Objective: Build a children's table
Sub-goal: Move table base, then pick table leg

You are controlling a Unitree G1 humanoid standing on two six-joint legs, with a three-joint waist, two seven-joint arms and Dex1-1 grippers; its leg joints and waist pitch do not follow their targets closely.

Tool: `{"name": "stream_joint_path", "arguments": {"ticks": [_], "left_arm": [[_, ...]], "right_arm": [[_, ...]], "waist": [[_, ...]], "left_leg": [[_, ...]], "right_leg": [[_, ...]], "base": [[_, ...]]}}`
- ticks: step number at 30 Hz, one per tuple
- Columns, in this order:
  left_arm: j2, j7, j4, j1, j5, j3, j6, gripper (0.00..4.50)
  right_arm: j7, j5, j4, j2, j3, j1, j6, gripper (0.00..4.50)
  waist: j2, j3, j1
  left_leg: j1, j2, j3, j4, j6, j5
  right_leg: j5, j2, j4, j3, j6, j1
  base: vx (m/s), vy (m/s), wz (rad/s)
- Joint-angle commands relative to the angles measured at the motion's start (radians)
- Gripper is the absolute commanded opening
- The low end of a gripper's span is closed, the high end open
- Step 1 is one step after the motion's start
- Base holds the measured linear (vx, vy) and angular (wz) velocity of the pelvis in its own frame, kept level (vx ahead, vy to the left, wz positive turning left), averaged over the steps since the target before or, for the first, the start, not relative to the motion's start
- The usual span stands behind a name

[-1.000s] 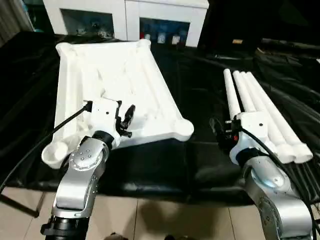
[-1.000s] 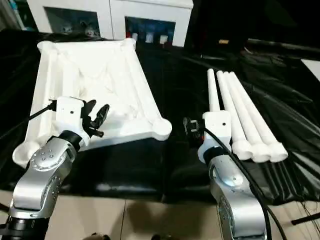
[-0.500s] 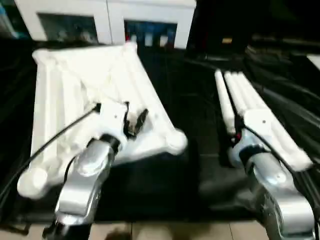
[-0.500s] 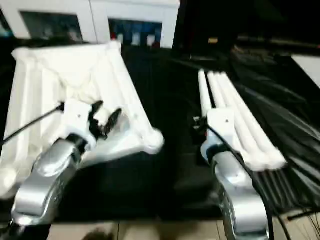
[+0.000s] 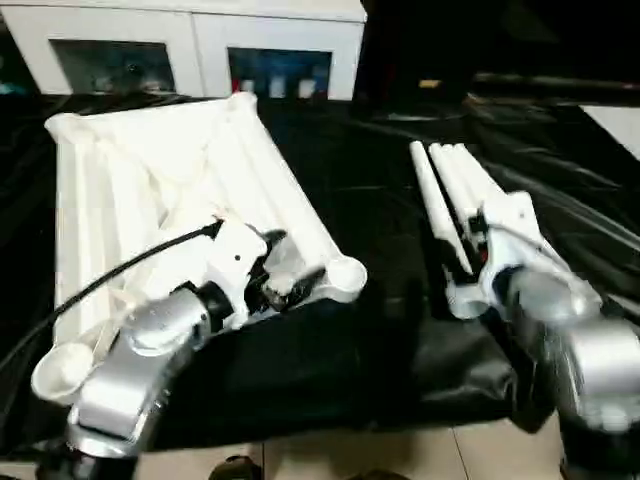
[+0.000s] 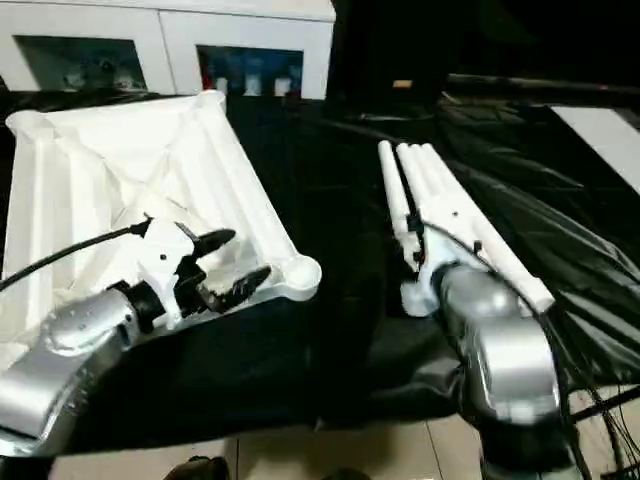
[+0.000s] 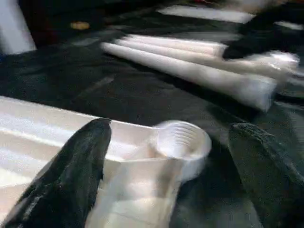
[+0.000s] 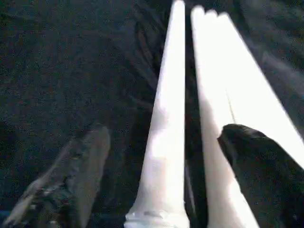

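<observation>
In the left eye view, the table top (image 5: 170,190) is seen underside up on the black sheet (image 5: 370,330), at 10 o'clock, with the legs (image 5: 440,195) bundled at 2 o'clock. In the right eye view, the left gripper (image 6: 228,262) is held wide apart beside the corner socket (image 6: 300,272). In the left wrist view, that socket is framed between the spread fingers (image 7: 76,166). In the right wrist view, the right gripper (image 8: 161,161) is spread wide astride one leg (image 8: 168,123), with nothing gripped.

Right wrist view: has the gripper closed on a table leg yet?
No, the right gripper is open, its fingers straddling one white leg without touching it.
</observation>
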Motion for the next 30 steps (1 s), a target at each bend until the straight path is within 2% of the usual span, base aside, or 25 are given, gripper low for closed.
{"name": "stream_joint_path", "arguments": {"ticks": [1, 2, 3, 4, 6, 8, 9, 10, 11, 13, 16, 19, 22, 25, 26, 30], "left_arm": [[0.026, -0.059, -0.035, -0.027, -0.021, -0.034, 0.042, 4.5], [0.056, -0.096, -0.044, -0.045, -0.025, -0.052, 0.063, 4.5], [0.08, -0.123, -0.053, -0.059, -0.03, -0.065, 0.082, 4.5], [0.097, -0.143, -0.058, -0.071, -0.033, -0.074, 0.095, 4.5], [0.112, -0.159, -0.062, -0.102, -0.038, -0.08, 0.111, 4.5], [0.114, -0.161, -0.062, -0.111, -0.041, -0.079, 0.123, 4.5], [0.119, -0.164, -0.061, -0.121, -0.037, -0.082, 0.126, 4.5], [0.129, -0.167, -0.063, -0.14, -0.042, -0.084, 0.145, 4.5], [0.133, -0.17, -0.065, -0.144, -0.045, -0.085, 0.15, 4.5], [0.139, -0.174, -0.071, -0.148, -0.044, -0.089, 0.157, 4.5], [0.146, -0.179, -0.085, -0.147, -0.049, -0.092, 0.175, 4.5], [0.146, -0.175, -0.098, -0.147, -0.053, -0.093, 0.187, 4.5], [0.143, -0.171, -0.108, -0.147, -0.066, -0.089, 0.203, 4.5], [0.139, -0.165, -0.117, -0.148, -0.075, -0.084, 0.215, 4.5], [0.137, -0.161, -0.119, -0.148, -0.073, -0.083, 0.215, 4.5], [0.131, -0.158, -0.122, -0.149, -0.076, -0.084, 0.226, 4.5]], "right_arm": [[0.008, 0.013, 0.08, -0.009, -0.031, -0.037, 0.021, 4.39], [0.024, 0.011, 0.158, -0.021, -0.022, -0.077, 0.01, 4.39], [0.038, 0.006, 0.222, -0.032, -0.012, -0.109, 0.002, 4.39], [0.052, 0.005, 0.274, -0.04, -0.004, -0.134, -0.007, 4.39], [0.074, 0.0, 0.384, -0.053, 0.004, -0.195, -0.017, 4.39], [0.077, -0.005, 0.415, -0.059, 0.009, -0.213, -0.016, 4.39], [0.089, 0.005, 0.45, -0.057, 0.0, -0.233, -0.019, 4.39], [0.105, 0.006, 0.54, -0.064, 0.0, -0.279, -0.035, 4.39], [0.106, 0.022, 0.578, -0.055, -0.025, -0.298, -0.037, 4.39], [0.118, 0.043, 0.632, -0.048, -0.053, -0.322, -0.044, 4.39], [0.173, 0.074, 0.712, -0.048, -0.067, -0.35, -0.046, 4.39], [0.227, 0.1, 0.759, -0.05, -0.072, -0.365, -0.042, 4.39], [0.258, 0.099, 0.796, -0.057, -0.059, -0.375, -0.051, 4.39], [0.283, 0.088, 0.825, -0.069, -0.035, -0.383, -0.064, 4.39], [0.288, 0.078, 0.843, -0.073, -0.022, -0.388, -0.073, 4.23], [0.303, 0.058, 0.889, -0.082, 0.005, -0.402, -0.088, 4.02]], "waist": [[0.01, -0.052, -0.002], [0.012, -0.055, 0.0], [0.01, -0.056, 0.0], [0.01, -0.057, -0.003], [0.01, -0.062, 0.001], [0.008, -0.065, 0.004], [0.008, -0.065, 0.004], [0.003, -0.072, 0.005], [0.004, -0.076, 0.006], [0.001, -0.076, 0.008], [-0.001, -0.082, 0.011], [-0.002, -0.08, 0.016], [-0.002, -0.076, 0.02], [-0.002, -0.071, 0.026], [-0.003, -0.071, 0.026], [-0.005, -0.07, 0.028]], "left_leg": [[0.034, 0.059, -0.021, -0.085, -0.103, -0.369], [0.034, 0.061, -0.015, -0.083, -0.095, -0.338], [0.033, 0.06, -0.014, -0.082, -0.092, -0.334], [0.026, 0.058, -0.011, -0.081, -0.093, -0.325], [0.03, 0.061, -0.001, -0.075, -0.088, -0.289], [0.024, 0.062, 0.008, -0.072, -0.075, -0.226], [0.024, 0.062, 0.008, -0.072, -0.075, -0.226], [0.021, 0.063, 0.014, -0.066, -0.059, -0.167], [0.02, 0.061, 0.018, -0.061, -0.046, -0.118], [0.017, 0.063, 0.024, -0.058, -0.026, -0.066], [0.02, 0.065, 0.032, -0.052, 0.009, -0.025], [0.021, 0.07, 0.036, -0.051, 0.029, -0.017], [0.023, 0.073, 0.04, -0.053, 0.026, -0.045], [0.028, 0.078, 0.044, -0.058, -0.001, -0.094], [0.028, 0.078, 0.045, -0.058, -0.012, -0.109], [0.029, 0.078, 0.046, -0.06, -0.034, -0.127]], "right_leg": [[-0.314, -0.072, -0.1, 0.038, -0.138, 0.005], [-0.259, -0.071, -0.095, 0.039, -0.145, 0.005], [-0.252, -0.07, -0.094, 0.038, -0.149, 0.004], [-0.256, -0.071, -0.091, 0.036, -0.157, 0.01], [-0.205, -0.071, -0.089, 0.038, -0.171, 0.006], [-0.13, -0.068, -0.084, 0.038, -0.189, 0.013], [-0.13, -0.068, -0.084, 0.038, -0.189, 0.013], [-0.057, -0.069, -0.076, 0.037, -0.205, 0.02], [0.007, -0.067, -0.07, 0.036, -0.218, 0.024], [0.094, -0.062, -0.063, 0.036, -0.231, 0.027], [0.176, -0.06, -0.056, 0.034, -0.26, 0.032], [0.178, -0.06, -0.056, 0.034, -0.275, 0.031], [0.119, -0.062, -0.061, 0.034, -0.28, 0.026], [0.022, -0.063, -0.069, 0.035, -0.268, 0.019], [-0.008, -0.063, -0.071, 0.035, -0.261, 0.018], [-0.056, -0.064, -0.075, 0.036, -0.241, 0.013]], "base": [[-0.051, 0.018, -0.08], [0.0, 0.0, 0.0], [0.0, 0.0, 0.0], [0.0, 0.0, 0.0], [0.0, 0.0, 0.0], [0.0, 0.0, 0.0], [0.0, 0.0, 0.0], [0.061, -0.017, -0.06], [0.0, 0.0, 0.0], [0.0, 0.0, 0.0], [0.0, 0.0, 0.0], [0.0, 0.0, 0.0], [0.0, 0.0, 0.0], [0.0, 0.0, 0.0], [0.0, 0.0, 0.0], [0.0, 0.0, 0.0]]}}
